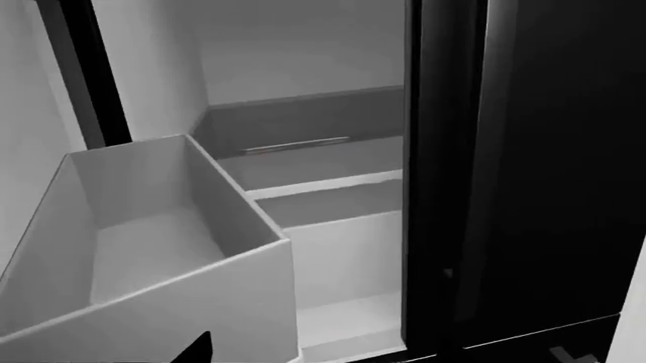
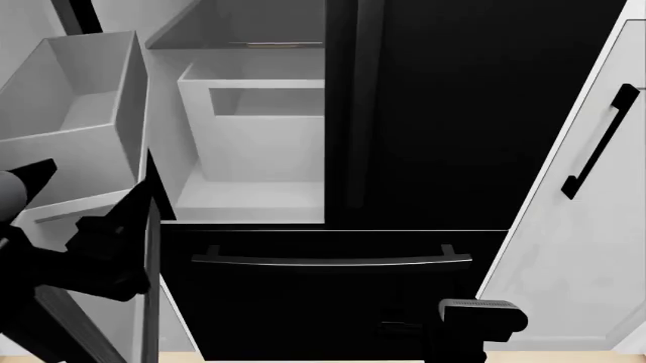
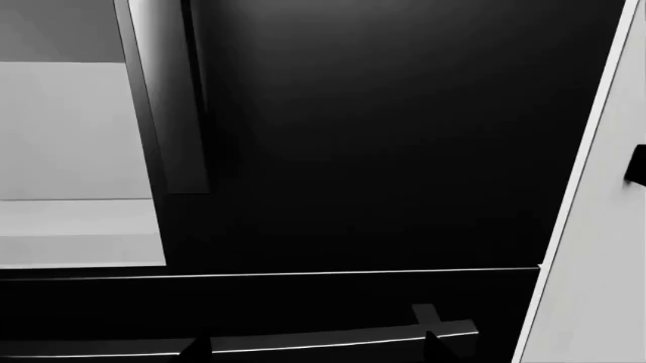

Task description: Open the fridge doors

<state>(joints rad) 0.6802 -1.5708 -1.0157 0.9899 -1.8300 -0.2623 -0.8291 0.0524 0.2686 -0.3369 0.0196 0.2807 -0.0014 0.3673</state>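
Swinging clear, the glossy black left fridge door [image 2: 150, 249] stands open; right door's vertical black handle [image 2: 361, 106] needs a square grasp; both claws' states cannot be told.

Matte black arms [image 2: 96, 249], angular links

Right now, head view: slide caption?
Left fridge door swung open, right fridge door closed, freezer drawer below shut.

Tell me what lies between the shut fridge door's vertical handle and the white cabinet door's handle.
In the head view, only the shut fridge door's bare glossy black front, then the white cabinet door's panel, lie between the vertical handle and the cabinet handle.
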